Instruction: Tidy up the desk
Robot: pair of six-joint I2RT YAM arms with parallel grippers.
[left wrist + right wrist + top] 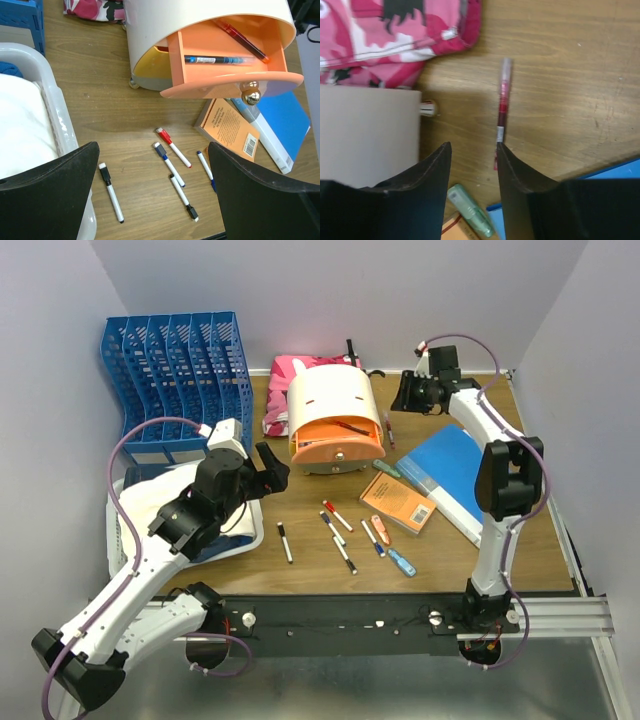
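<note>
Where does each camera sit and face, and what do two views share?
Top external: above and behind, looks down on brown wood-grain desk; left arm, right arm show.
Left wrist: looks down past left gripper at orange plastic drawer.
Right wrist: looks down through right gripper at red pen.
Shared by top, left wrist: drawer.

I see both arms bolted on black bases at the rail (400, 615). The left arm (130, 585) and right arm (492, 550) wear smooth white shells between chunky black joints. Above the rail, a lilac cable (122, 452) loops off each one. My fingers (50, 195) are matte black, broad and tapering.
</note>
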